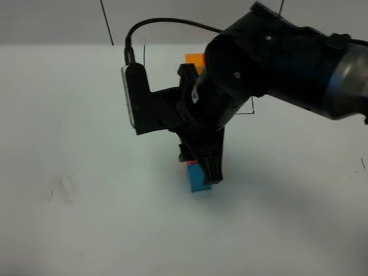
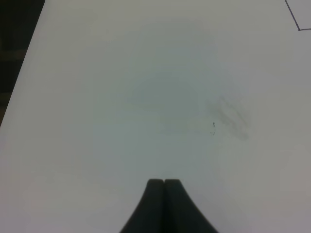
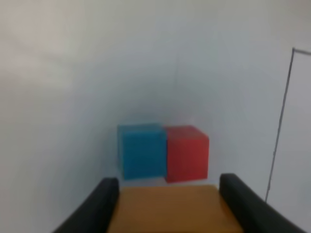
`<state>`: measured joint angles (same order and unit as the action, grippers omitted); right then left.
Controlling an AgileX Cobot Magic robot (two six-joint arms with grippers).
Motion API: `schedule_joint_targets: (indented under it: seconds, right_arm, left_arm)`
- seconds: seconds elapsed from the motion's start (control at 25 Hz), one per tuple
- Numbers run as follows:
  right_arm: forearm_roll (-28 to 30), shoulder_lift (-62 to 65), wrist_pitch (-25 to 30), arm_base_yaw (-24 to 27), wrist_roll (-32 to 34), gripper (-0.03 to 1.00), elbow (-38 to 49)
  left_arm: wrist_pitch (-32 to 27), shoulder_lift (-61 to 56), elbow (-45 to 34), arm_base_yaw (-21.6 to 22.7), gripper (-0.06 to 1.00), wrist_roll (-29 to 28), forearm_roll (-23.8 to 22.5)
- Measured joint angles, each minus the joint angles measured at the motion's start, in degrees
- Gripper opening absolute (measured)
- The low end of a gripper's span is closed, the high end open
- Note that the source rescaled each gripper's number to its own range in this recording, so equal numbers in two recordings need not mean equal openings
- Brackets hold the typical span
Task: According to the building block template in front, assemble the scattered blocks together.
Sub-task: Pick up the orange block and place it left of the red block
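orange cube (image 3: 167,209) — snug in right gripper (image 3: 168,188)

Matt cyan cube (image 3: 141,150), matt red cube (image 3: 187,153), matt orange cube (image 3: 167,208), smooth white tabletop (image 3: 73,73)

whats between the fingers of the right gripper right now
The orange block fills the gap between the fingers of the right gripper; the right wrist view shows it.

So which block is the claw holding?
The orange block: it sits gripped in the right claw. The blue block and red block sit free on the table, touching side by side.
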<state>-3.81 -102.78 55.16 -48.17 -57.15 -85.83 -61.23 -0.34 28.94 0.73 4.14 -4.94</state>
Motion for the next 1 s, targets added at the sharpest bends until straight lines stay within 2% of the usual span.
schedule_joint_targets:
  seconds: [0.24, 0.72, 1.0]
  right_arm:
    - [-7.25, -7.97, 0.14, -0.14, -8.65, 0.43, -6.13]
    - [-7.99, -18.37, -2.3, -0.59, -17.14, 0.43, -9.22]
    - [-7.99, -20.22, -3.77, -0.59, -18.39, 0.43, -9.42]
  left_arm:
    - [0.0, 0.0, 0.0, 0.0, 0.0, 0.0, 0.0]
    - [0.0, 0.0, 0.0, 0.0, 0.0, 0.0, 0.0]
    - [0.0, 0.0, 0.0, 0.0, 0.0, 0.0, 0.0]
